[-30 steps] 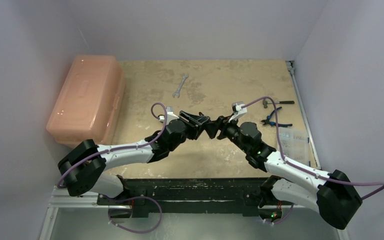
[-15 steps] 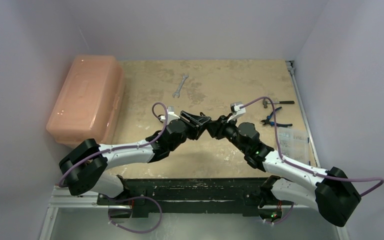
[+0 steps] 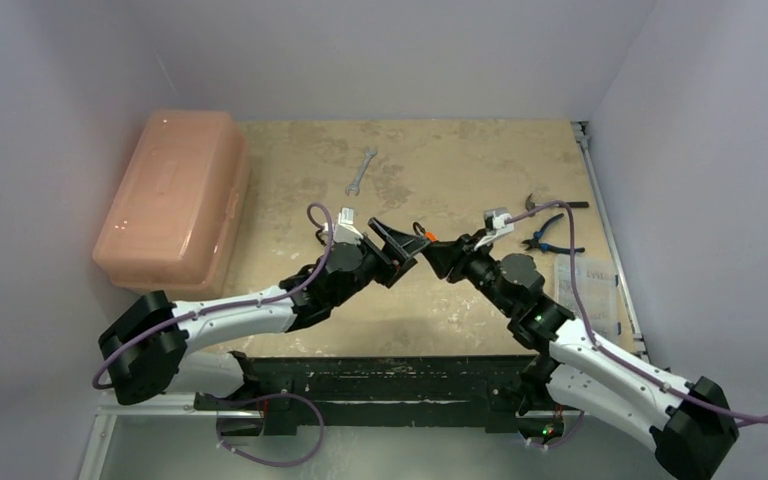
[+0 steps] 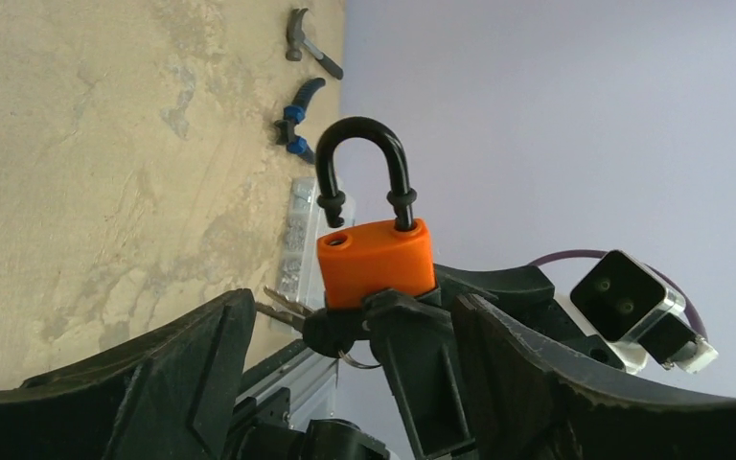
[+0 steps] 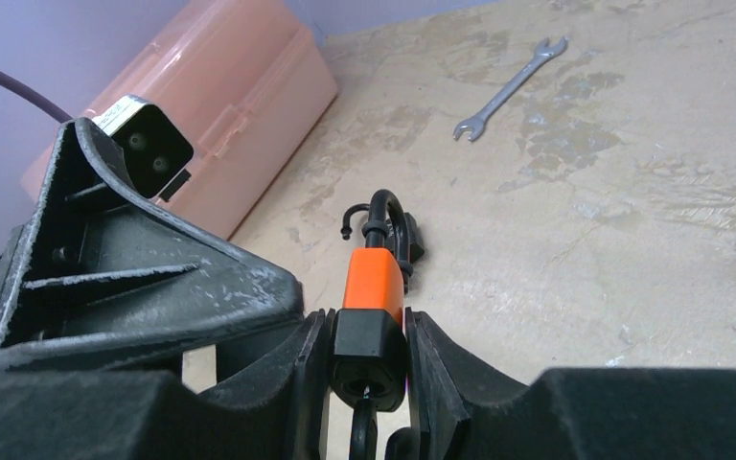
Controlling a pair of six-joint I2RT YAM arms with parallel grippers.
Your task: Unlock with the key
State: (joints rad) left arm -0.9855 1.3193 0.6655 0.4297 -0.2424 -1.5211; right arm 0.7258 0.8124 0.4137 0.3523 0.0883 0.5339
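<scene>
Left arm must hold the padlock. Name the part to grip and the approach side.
Grip the orange body across its narrow edges, coming at its broad face, where the left gripper's open fingers flank it. The right gripper holds the key below; the shackle is thin.

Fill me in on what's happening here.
The right gripper holds an orange padlock in the air above the table, clamped on the black key in its base. One leg of the shackle is out of the body, so the lock looks open. The left gripper stands open around it, not gripping.
</scene>
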